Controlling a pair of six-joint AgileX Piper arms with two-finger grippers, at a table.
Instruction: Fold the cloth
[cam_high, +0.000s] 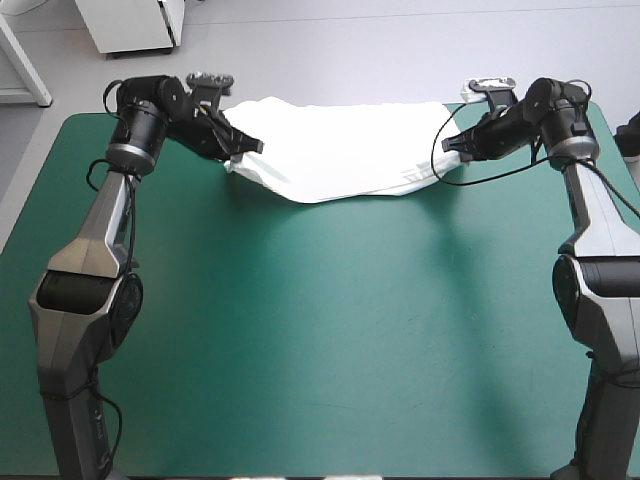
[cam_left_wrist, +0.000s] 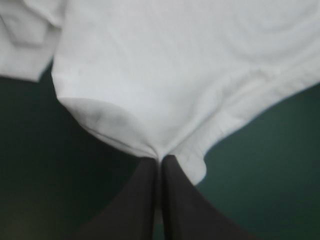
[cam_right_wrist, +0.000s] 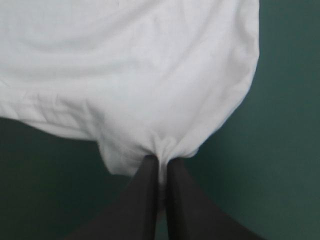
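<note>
- T-shirt (cam_high: 335, 150) stretches between the arms, long axis across the surface (cam_high: 300, 330), near its far edge;
- left jaws and right jaws each pinch one end, cloth lying ahead of both; neither arm is nearer.

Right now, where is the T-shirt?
In the high view the T-shirt sags over the far middle of the table, held by the left gripper and the right gripper, one at each end.

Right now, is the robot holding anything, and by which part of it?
The T-shirt: the left jaws are shut on a bunched bit of its edge at one end, the right jaws likewise at the other end.
</note>
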